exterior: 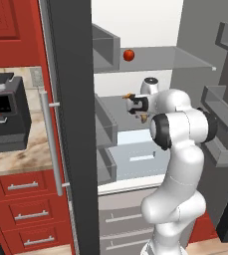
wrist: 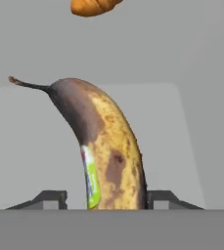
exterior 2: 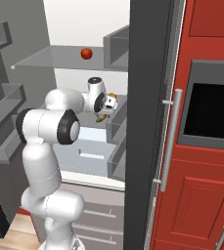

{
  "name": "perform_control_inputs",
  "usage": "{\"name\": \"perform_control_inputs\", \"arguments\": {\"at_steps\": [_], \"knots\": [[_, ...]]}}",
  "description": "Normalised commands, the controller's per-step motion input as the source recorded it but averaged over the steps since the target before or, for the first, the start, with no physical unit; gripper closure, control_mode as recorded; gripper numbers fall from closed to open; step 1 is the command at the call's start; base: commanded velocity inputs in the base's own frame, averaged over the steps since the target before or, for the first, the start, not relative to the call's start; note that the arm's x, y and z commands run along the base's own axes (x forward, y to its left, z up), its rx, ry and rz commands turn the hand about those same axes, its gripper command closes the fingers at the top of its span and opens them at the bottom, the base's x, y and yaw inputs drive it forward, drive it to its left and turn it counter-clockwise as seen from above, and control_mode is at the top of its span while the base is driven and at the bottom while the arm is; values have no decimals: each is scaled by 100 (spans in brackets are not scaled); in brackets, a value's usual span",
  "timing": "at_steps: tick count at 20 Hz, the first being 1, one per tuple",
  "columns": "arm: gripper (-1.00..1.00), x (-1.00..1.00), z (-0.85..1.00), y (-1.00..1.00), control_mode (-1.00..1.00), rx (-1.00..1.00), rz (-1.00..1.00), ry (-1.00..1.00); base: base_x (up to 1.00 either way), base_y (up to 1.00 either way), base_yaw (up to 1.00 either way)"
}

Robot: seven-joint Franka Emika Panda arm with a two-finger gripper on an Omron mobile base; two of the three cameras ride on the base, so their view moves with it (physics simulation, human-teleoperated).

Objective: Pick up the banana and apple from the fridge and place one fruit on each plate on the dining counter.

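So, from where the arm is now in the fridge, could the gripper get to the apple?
Probably yes, after lifting. The apple sits alone on the glass shelf above, with open space in front. The gripper is busy around the banana one level lower.

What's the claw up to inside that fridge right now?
Claw inside the fridge, jaws either side of the banana, grip unconfirmed. Apple on the shelf above. Orange-brown lump beyond the banana, not blocking.
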Motion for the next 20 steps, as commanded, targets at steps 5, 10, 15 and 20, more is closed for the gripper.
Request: {"name": "perform_control_inputs", "arguments": {"at_steps": [5, 10, 15, 20], "knots": [[100, -55, -2, 0, -100, 0, -8, -1, 0, 0, 0], [100, -100, 9, -4, -100, 0, -15, -24, 0, 0, 0], [100, -100, 50, 4, -100, 5, -4, -18, 0, 0, 0], [100, -100, 71, 5, -100, 1, 6, 0, 0, 0, 0]]}}
